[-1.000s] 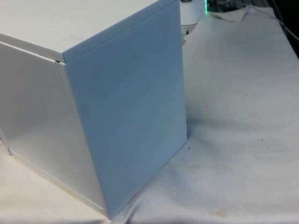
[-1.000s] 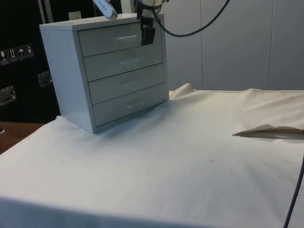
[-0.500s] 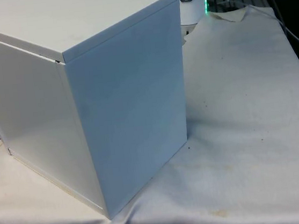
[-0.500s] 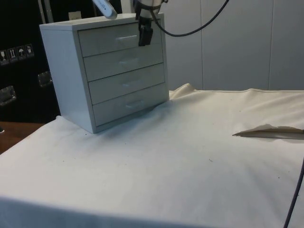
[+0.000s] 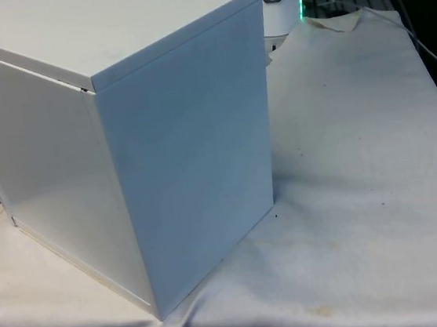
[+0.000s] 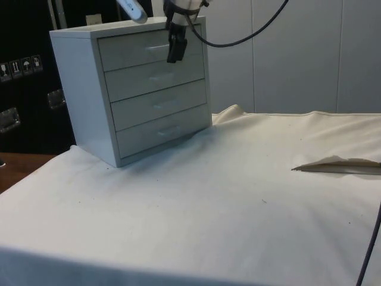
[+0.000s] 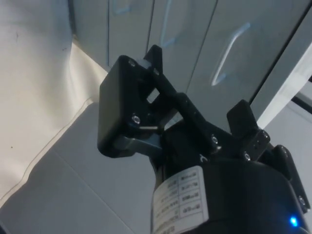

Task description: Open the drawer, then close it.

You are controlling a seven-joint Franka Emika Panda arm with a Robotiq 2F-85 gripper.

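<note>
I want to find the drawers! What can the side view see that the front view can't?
Side view alone: the chest's face with four shut drawers, each with a handle, and the gripper hanging in front of the top drawer, just beside its handle. Front view alone: the plain back panel of the chest of drawers, and the cloth on that side of it. Both: the white chest standing on the white cloth.
</note>
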